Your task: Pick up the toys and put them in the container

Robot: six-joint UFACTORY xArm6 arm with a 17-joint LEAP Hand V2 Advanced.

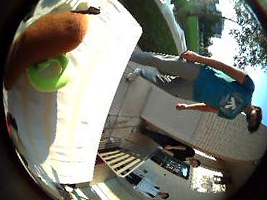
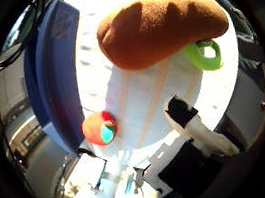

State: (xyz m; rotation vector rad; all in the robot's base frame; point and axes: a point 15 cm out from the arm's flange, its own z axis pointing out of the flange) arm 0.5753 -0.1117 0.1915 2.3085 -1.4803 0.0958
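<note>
Sunlit and outdoors, the white surface (image 2: pixel 145 112) fills most of what I get from the thumb-side camera, with a yard, a pale building and people standing well behind it in the other view; none of them touches the toys.

Nearest to me, at the lower right of the thumb-side frame, a white and black finger of the hand (image 2: pixel 197 124) reaches in over the surface. It looks fairly straight and holds nothing, so I take the hand as open, though I see only a small part of it.

Just past that fingertip, toward the lower left of the frame, sits a small round ball (image 2: pixel 99 128), red with a teal patch, smooth-looking and resting on the surface close beside the blue container (image 2: pixel 55 75). The container is a hard, flat-walled bin along the left edge of the frame.

Farther out, at the upper centre, lies a brown plush toy (image 2: pixel 162 28), fuzzy and soft, shaped like a long bean. Its long axis runs across the frame from left to right. A bright green ring (image 2: pixel 205 56), glossy plastic, touches its underside at the right end.

My judgement: the plush is the largest target and lies ahead of the palm, so the fingers should close across its narrow width, not along its length. Whether anything is in the container yet I can't see.
</note>
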